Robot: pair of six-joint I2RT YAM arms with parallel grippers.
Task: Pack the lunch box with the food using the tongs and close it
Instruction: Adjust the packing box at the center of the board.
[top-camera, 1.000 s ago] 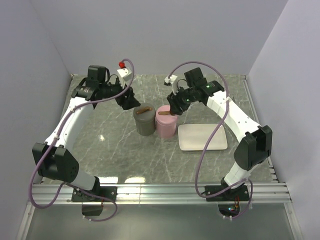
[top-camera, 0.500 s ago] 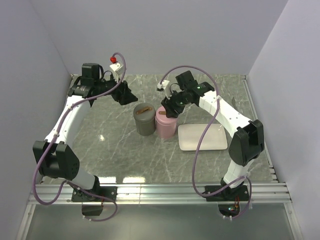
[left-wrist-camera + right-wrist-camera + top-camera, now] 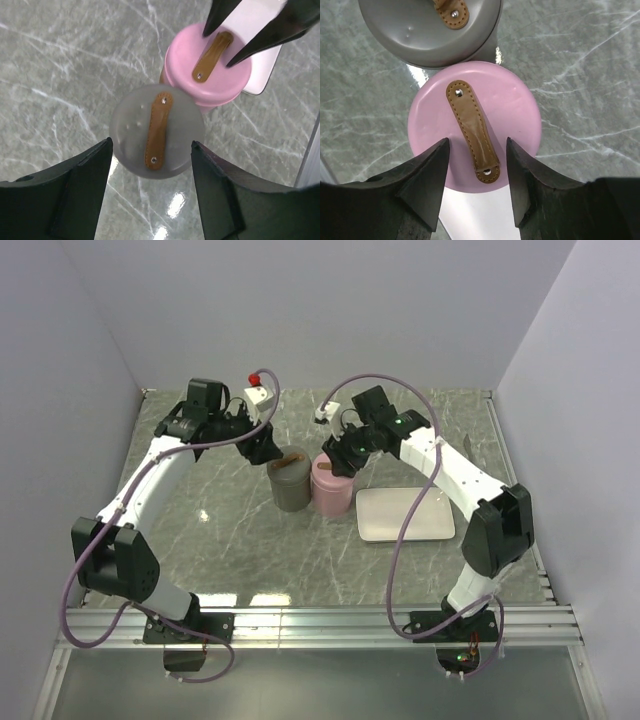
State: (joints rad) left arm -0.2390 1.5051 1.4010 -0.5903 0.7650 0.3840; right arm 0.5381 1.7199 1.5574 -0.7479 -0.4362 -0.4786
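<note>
Top external: grey-lidded canister (image 3: 290,486), pink-lidded canister (image 3: 330,490)

The tabletop (image 3: 200,540) is grey-green stone with thin white lines, like marble. It is shiny, with bright spots of light (image 3: 204,514) on it. Plain pale walls (image 3: 330,310) stand on three sides. A silver metal rail (image 3: 330,618) runs along the near edge.

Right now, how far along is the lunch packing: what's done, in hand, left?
Done: both the grey pot and the pink pot have lids on, and the white tray is bare; what is inside is hidden. In hand: nothing. The left gripper hangs open over the grey pot, the right gripper open over the pink pot's brown strap. Left: unclear, since no food shows in any view.
</note>
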